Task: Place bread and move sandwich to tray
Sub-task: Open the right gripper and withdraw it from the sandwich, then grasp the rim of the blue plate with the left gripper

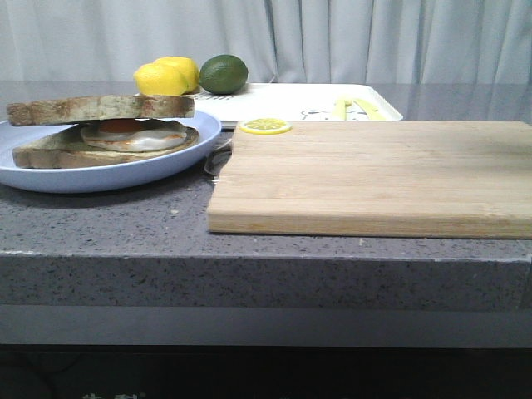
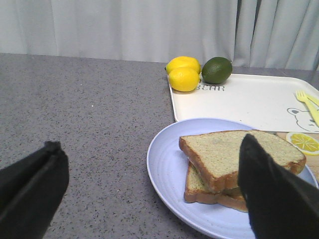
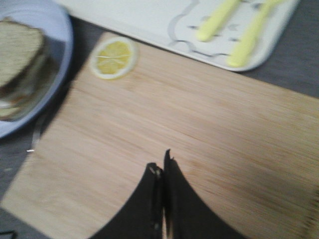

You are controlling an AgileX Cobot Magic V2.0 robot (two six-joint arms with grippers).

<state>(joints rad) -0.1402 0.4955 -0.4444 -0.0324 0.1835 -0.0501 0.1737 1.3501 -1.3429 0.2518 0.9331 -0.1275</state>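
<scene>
The sandwich (image 1: pixel 108 133) lies on a round pale-blue plate (image 1: pixel 125 176) at the left. Its top bread (image 1: pixel 100 109) slice rests flat over the fried egg (image 1: pixel 137 137) and the lower slice. Behind them lies the white tray (image 1: pixel 274 104). My left gripper (image 2: pixel 149 144) is open wide in front of the plate (image 2: pixel 169 169), its right finger (image 2: pixel 274 194) overlapping the sandwich (image 2: pixel 224 154) in that view. My right gripper (image 3: pixel 163 159) is shut with nothing in it, above the wooden cutting board (image 3: pixel 199 109). Neither gripper shows in the front view.
The cutting board (image 1: pixel 374 179) fills the right side, a lemon slice (image 1: pixel 265 125) at its far left corner. Two lemons (image 1: pixel 166 77) and an avocado (image 1: pixel 223 73) sit by the tray's far left. Yellow cutlery (image 1: pixel 353 108) lies on the tray's right part. A metal utensil (image 1: pixel 218 158) lies between plate and board.
</scene>
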